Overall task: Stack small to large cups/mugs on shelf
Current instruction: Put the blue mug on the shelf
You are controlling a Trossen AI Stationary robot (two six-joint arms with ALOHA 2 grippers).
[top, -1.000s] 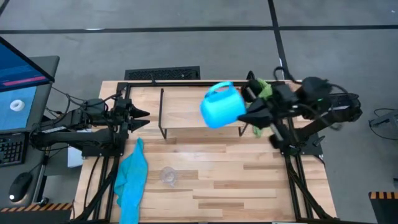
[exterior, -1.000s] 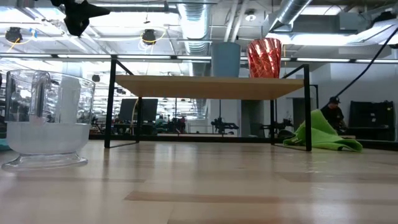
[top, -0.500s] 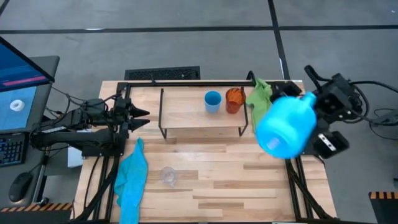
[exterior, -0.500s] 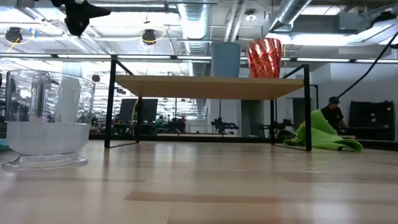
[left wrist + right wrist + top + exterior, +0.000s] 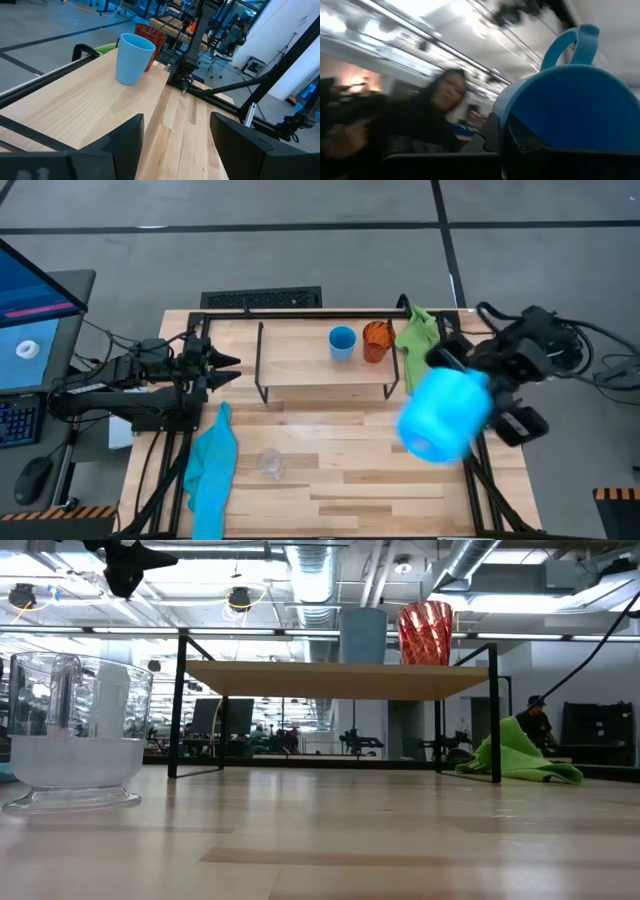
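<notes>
— What's around your shelf [image 5: 300, 365]?

— A teal cloth [image 5: 212, 470] at the near left, a green cloth [image 5: 417, 335] at its right end, a clear glass cup [image 5: 270, 463] in front. On it: blue cup [image 5: 342, 342], orange cup [image 5: 376, 340].

— And your mug?

— Your right gripper [image 5: 478, 385] clamps the light-blue mug [image 5: 442, 416] aloft at the right; its tilt is unclear. Your left gripper [image 5: 225, 363] waits left, fingers parted.

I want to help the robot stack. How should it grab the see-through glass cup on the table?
Probably from straight above, with the tool pinching one wall just under the rim. The glass cup stands upright on the table, mouth up. Its foot flares wide, and a teal cloth lies close on one side.
</notes>
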